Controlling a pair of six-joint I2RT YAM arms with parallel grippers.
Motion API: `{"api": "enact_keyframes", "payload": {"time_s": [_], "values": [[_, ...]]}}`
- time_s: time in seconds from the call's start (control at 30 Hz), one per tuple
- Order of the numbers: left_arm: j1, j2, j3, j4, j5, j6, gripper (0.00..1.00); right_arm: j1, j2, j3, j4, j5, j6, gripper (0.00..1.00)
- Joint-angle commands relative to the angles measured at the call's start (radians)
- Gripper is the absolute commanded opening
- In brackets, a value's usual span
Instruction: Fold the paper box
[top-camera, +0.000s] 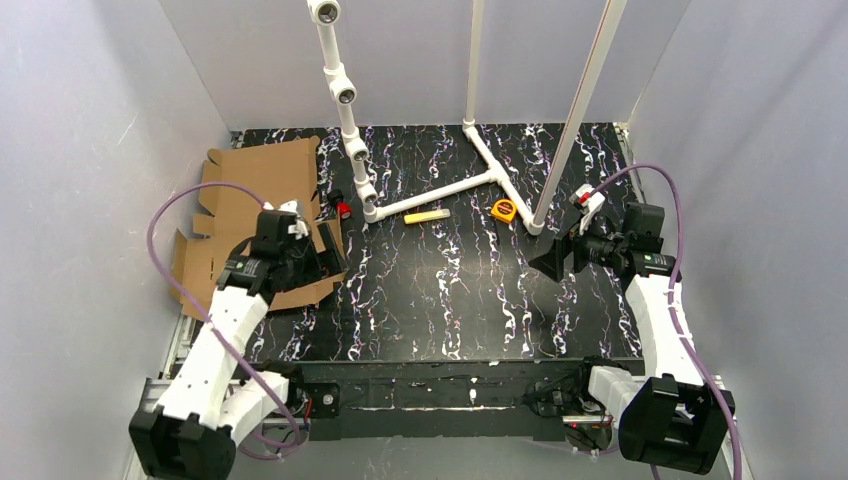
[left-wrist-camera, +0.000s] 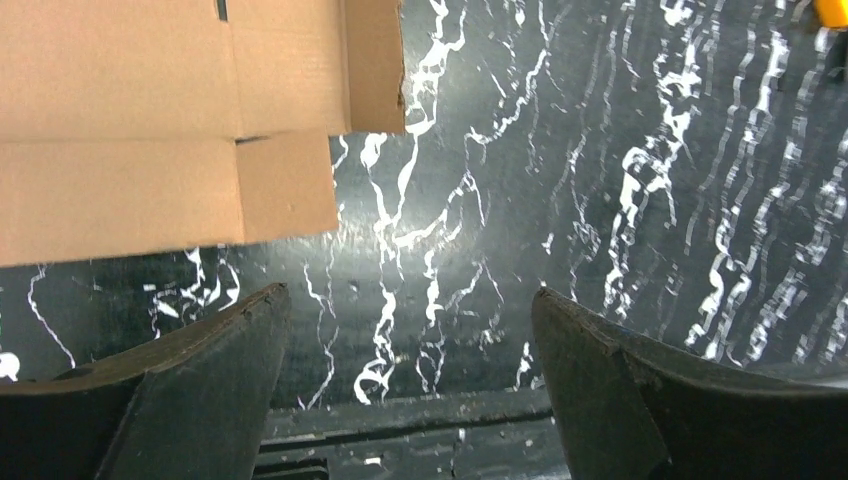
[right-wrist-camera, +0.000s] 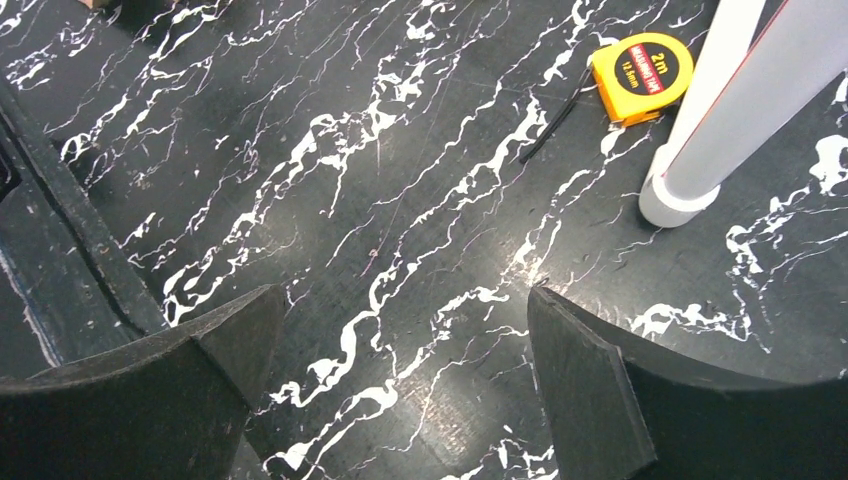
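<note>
Corrugated brown paper box (left-wrist-camera: 150, 120) lies flat, ahead-left of my spread, empty left pincer (left-wrist-camera: 408, 293); right pincer (right-wrist-camera: 405, 291) also spread above the marbled bench (right-wrist-camera: 400, 150).

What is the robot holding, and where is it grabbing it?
Nothing. The left fingers and the right fingers are spread wide with only table between them. The paper box lies near the left fingers, untouched.
</note>
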Motion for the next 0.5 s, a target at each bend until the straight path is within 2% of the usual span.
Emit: {"api": "enact_keyframes", "payload": {"time_s": [0.0, 0.13, 0.27, 0.47], "values": [[-0.065, 0.109, 0.023, 0.132, -0.167, -0.051, 0.87, 0.0, 0.005, 0.017, 0.076, -0.006, 0.022, 1.0], [-0.09, 0.205, -0.004, 0.253, -0.274, -0.081, 0.84, 0.001, -0.001, 0.029, 0.048, 0.026, 0.031, 1.0], [-0.091, 0.304, -0.019, 0.381, -0.316, -0.108, 0.79, 0.001, -0.026, 0.029, 0.044, 0.046, 0.04, 1.0], [-0.091, 0.518, 0.066, 0.388, -0.4, -0.131, 0.67, 0.001, -0.041, 0.029, 0.031, 0.053, 0.044, 1.0]]}}
